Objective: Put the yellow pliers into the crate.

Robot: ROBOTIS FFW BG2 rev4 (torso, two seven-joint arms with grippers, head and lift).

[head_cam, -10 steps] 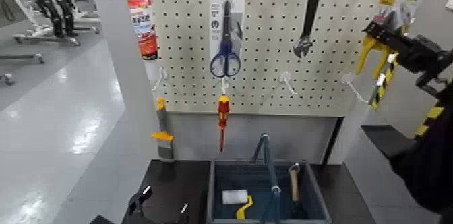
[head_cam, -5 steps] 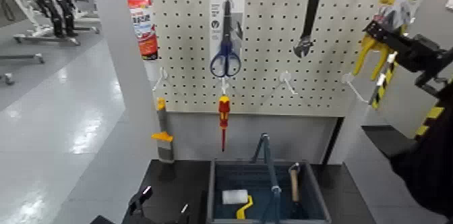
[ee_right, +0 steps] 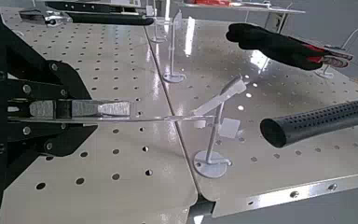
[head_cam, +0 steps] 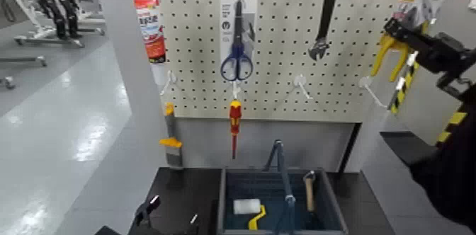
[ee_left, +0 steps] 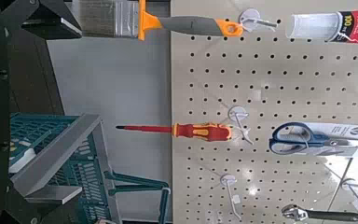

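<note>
Grasp step, seemingly; right gripper clamped on packaging of yellow pliers, upper right; next: unhook cleanly, carry to crate, bottom centre; left gripper idle lower left, fingers apart.

Screwdriver below blue scissors.

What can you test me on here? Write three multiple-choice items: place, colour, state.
1. Where is the paint roller?
A) On the pegboard B) In the tool tray C) On the floor

2. Scissors' handle colour?
A) Blue B) Red C) Green

3. The right tool is:
A) wide open B) shut on packaging C) shut on the wrench

1 B: the paint roller lies inside the tool tray's walls.
2 A: the hanging scissors show blue loops.
3 B: the right tool pinches the pliers' thin packaging; the left tool waits beside the tray.
</note>
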